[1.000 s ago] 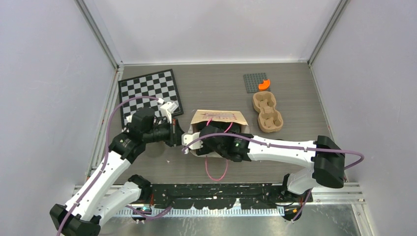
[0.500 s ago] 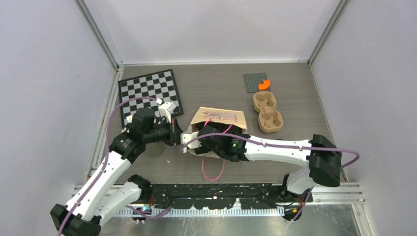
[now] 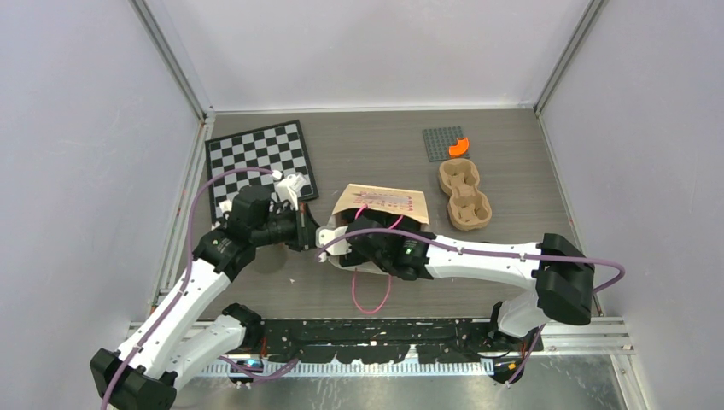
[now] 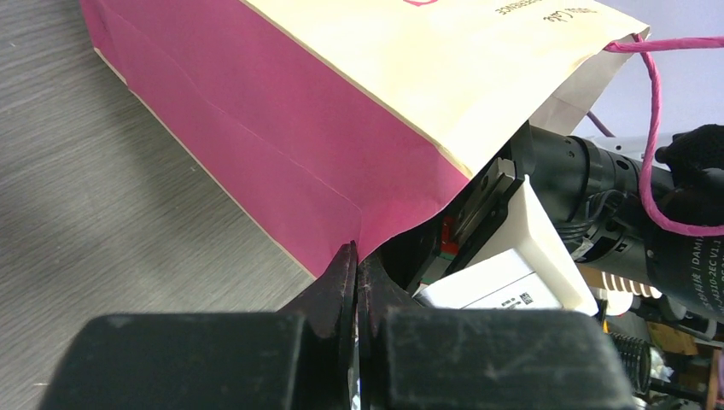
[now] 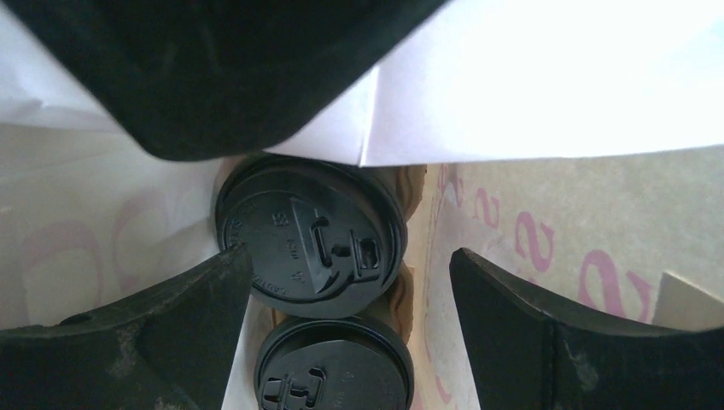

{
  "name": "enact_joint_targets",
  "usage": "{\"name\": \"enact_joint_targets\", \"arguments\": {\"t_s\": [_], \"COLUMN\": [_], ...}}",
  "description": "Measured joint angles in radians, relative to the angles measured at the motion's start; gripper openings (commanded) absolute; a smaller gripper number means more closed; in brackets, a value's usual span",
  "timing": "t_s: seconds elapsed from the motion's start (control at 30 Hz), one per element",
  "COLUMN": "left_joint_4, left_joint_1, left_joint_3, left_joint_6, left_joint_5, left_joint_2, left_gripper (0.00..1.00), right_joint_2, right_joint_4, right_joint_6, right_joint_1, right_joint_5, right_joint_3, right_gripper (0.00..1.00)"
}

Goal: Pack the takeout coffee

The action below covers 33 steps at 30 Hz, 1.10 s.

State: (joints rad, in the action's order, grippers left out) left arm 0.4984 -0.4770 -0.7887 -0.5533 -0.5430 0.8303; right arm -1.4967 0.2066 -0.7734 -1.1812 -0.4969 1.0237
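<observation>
Pinching the bag (image 4: 341, 111) rim, the left hand (image 4: 356, 273) is closed; the right hand (image 5: 350, 256), open, has slid slightly deeper over both lidded cups (image 5: 312, 235), so packing seems nearly done.

I'm seeing the bag (image 3: 382, 203) sitting mid-table. The chessboard (image 3: 260, 158) is lying behind it to the left. The cup carrier (image 3: 464, 195) is sitting to its right, apart from it. The baseplate (image 3: 440, 143) is lying just behind the carrier, with a curved piece (image 3: 459, 146) resting on its right edge. Inside the bag I'm reading the first cup (image 5: 312, 243) and the second cup (image 5: 337, 371) sitting next to each other. The right gripper (image 5: 350, 256) is reaching in from the near side, straddling the first cup. The left gripper (image 4: 357, 265) is sitting at the bag's left edge, pinching it.
</observation>
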Motion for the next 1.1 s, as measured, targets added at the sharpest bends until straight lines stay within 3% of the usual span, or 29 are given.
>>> {"name": "enact_joint_targets", "arguments": {"t_s": [0.43,1.1], "left_joint_4": [-0.038,-0.058], "left_joint_1": [0.0,-0.014], "left_joint_3": [0.01,0.011], "left_joint_6": [-0.052,-0.068], "left_joint_5": [-0.017,-0.097], "left_joint_2": [0.005,0.003], "left_gripper": [0.0,0.0], "right_joint_2": [0.016,0.09], "right_joint_4": [0.004,0.209], "right_joint_6": [0.018,0.101], "right_joint_1": [0.011,0.014], "right_joint_5": [0.013,0.124], "right_joint_3": [-0.006,0.039], "right_gripper": [0.92,0.95]}}
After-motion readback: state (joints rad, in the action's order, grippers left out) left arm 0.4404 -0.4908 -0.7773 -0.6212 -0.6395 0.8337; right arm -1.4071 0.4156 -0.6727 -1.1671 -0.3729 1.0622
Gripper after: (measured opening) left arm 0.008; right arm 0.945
